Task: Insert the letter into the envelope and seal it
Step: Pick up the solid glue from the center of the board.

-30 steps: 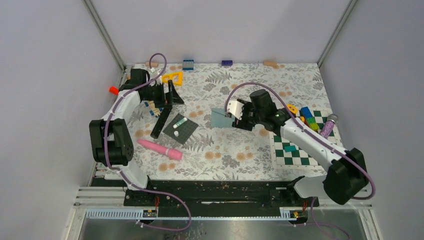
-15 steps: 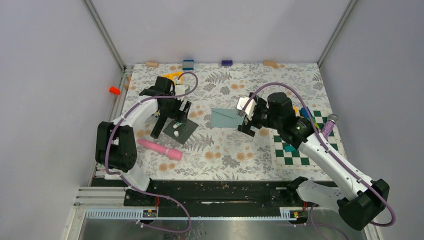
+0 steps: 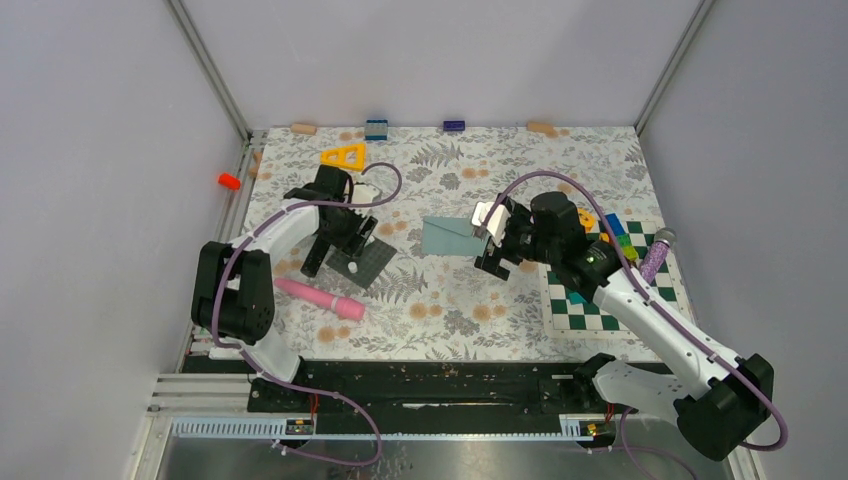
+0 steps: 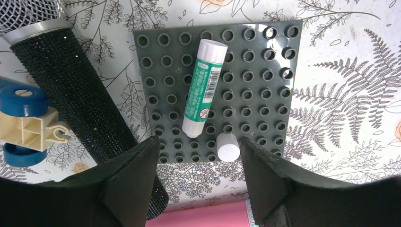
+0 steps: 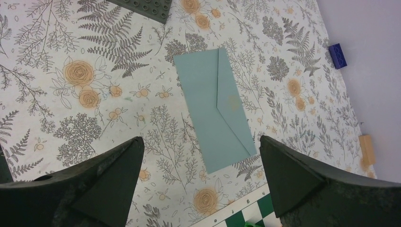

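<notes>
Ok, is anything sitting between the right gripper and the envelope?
Nothing visible. The right gripper is open and looks straight at the envelope, which lies flat on the table with nothing on top of it.

Between the jaws of the left gripper (image 4: 197, 153), itself matt black plastic, lies a studded baseplate (image 4: 265, 94) of dark grey plastic with a slight sheen. On it a glue stick (image 4: 201, 90) shows glossy white plastic and a smooth printed label; its cap (image 4: 228, 147) is plain white plastic. Beside the left jaw, a microphone handle (image 4: 80, 94) is black, rough and glittery. Between the jaws of the right gripper (image 5: 199, 141), the envelope (image 5: 215, 109) is smooth matt paper on the matt floral table cover (image 5: 94, 118).
</notes>
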Available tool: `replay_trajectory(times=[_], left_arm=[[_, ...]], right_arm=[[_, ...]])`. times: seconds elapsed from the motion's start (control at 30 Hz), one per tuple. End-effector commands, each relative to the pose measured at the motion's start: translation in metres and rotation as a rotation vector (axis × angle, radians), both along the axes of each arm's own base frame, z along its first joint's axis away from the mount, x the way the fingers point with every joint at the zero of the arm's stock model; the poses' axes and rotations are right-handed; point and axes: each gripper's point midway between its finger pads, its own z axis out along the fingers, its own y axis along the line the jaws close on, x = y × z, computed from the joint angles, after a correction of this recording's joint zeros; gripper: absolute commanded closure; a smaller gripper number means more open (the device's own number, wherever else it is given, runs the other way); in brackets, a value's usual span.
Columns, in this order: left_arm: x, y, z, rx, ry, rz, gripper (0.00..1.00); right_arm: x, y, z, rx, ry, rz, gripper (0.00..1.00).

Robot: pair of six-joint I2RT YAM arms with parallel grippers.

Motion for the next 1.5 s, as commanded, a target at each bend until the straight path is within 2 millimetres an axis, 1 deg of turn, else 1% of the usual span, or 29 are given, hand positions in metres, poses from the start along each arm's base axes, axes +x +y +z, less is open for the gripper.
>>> replay_trajectory(times=[0.0, 0.2, 0.3, 0.43, 0.77, 0.97, 1.03, 1.1, 1.2, 1.27, 1.37, 1.47], left_arm=[[0.013, -0.006, 0.002, -0.017, -0.056, -0.039, 0.36], [0.011, -0.012, -0.008, -0.037, -0.029, -0.051, 0.46], [0.011, -0.014, -0.013, -0.032, -0.020, -0.058, 0.48], [0.015, -0.015, -0.016, -0.031, -0.027, -0.056, 0.50], [0.018, -0.017, -0.028, -0.023, -0.013, -0.057, 0.63], [0.019, -0.017, -0.032, -0.019, -0.007, -0.048, 0.75], [0.019, -0.016, -0.032, -0.018, -0.010, -0.046, 0.80], [0.020, -0.017, -0.030, -0.018, -0.017, -0.046, 0.83], [0.021, -0.019, -0.019, -0.031, -0.042, -0.051, 0.84], [0.021, -0.025, -0.003, -0.061, -0.063, -0.069, 0.85], [0.012, -0.042, 0.029, -0.141, -0.100, -0.140, 0.85], [-0.006, -0.063, 0.068, -0.206, -0.158, -0.247, 0.85]], right_arm=[[0.001, 0.006, 0.004, 0.032, -0.008, 0.008, 0.00], [0.002, 0.005, 0.001, 0.029, -0.002, 0.004, 0.01], [0.002, 0.005, 0.001, 0.031, 0.001, 0.005, 0.00], [0.001, 0.005, 0.000, 0.030, 0.006, 0.006, 0.00], [0.002, 0.004, 0.000, 0.036, 0.007, 0.005, 0.00], [0.001, 0.004, 0.001, 0.038, 0.008, 0.005, 0.00], [0.001, 0.004, 0.001, 0.040, 0.009, 0.005, 0.00], [0.001, 0.004, 0.002, 0.044, 0.009, 0.005, 0.00], [0.002, 0.005, 0.006, 0.061, 0.013, -0.007, 0.00], [0.003, 0.007, 0.011, 0.096, 0.027, -0.030, 0.00], [0.002, 0.013, 0.023, 0.198, 0.108, -0.061, 0.00], [0.004, 0.021, 0.042, 0.346, 0.254, -0.135, 0.00]])
